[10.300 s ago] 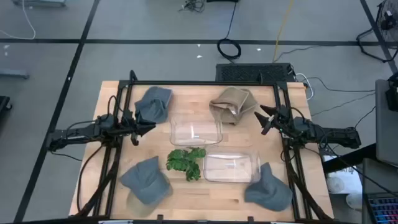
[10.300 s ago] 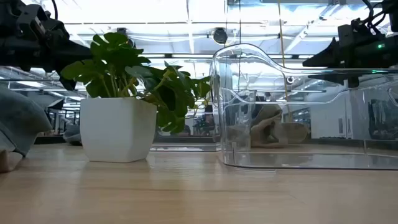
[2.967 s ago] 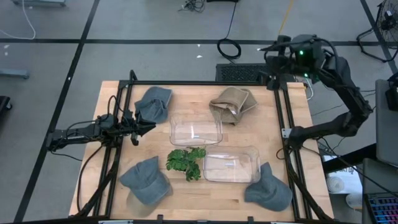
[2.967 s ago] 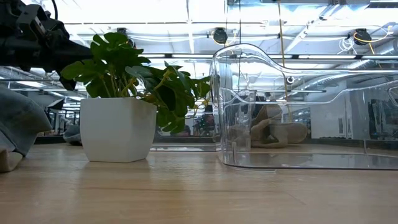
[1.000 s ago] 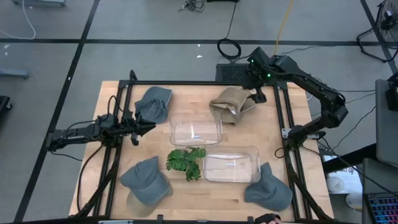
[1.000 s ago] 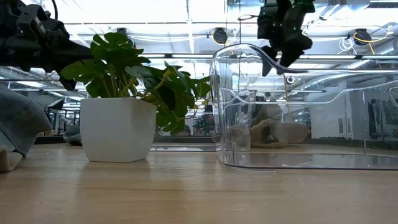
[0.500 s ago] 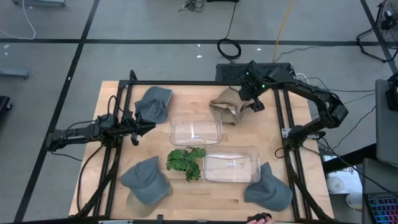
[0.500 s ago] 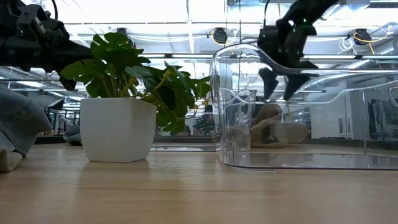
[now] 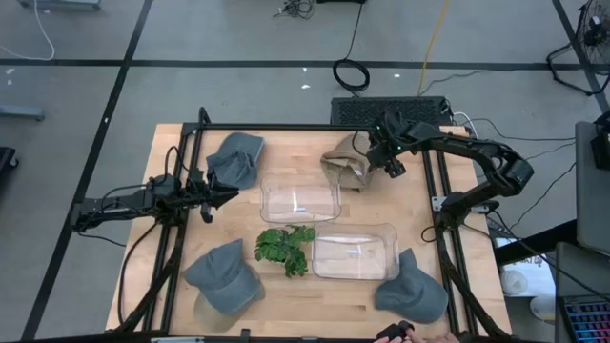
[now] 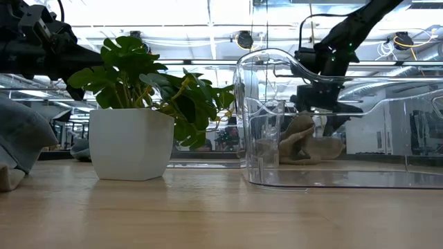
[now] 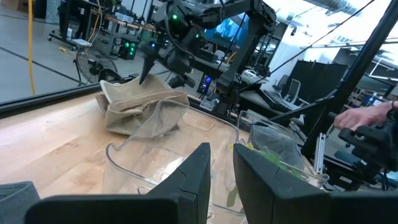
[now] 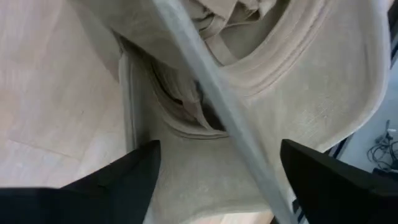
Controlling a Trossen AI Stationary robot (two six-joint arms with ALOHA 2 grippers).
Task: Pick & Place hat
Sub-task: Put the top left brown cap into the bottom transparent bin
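Observation:
A tan hat (image 9: 343, 164) lies crumpled on the wooden table at its far right, also seen in the low view (image 10: 304, 144). My right gripper (image 9: 379, 155) hangs over the hat's right side, slanting down. In the right wrist view its fingers stand wide open (image 12: 214, 186) with the hat's cloth (image 12: 267, 81) filling the space between them. My left gripper (image 9: 224, 197) waits level at the table's left edge, holding nothing, with a narrow gap between its fingers (image 11: 222, 174). My right gripper's open fingers (image 12: 134, 177) stand right at the tan hat, one on each side of a fold of cloth, slanting down from the table's right. I cannot tell whether they touch it.
Three grey hats lie at the far left (image 9: 234, 157), near left (image 9: 224, 276) and near right (image 9: 412, 289). Two clear containers (image 9: 300, 198) (image 9: 355, 253) and a potted plant (image 9: 284, 248) stand mid-table. Black frame rails (image 9: 431, 191) run along both sides. A person's hand (image 9: 398, 333) shows at the near edge.
My right gripper has come down from well above the far right corner onto the tan hat, drifting slightly toward the table's left and rolling its wrist. The hat has stayed where it was.

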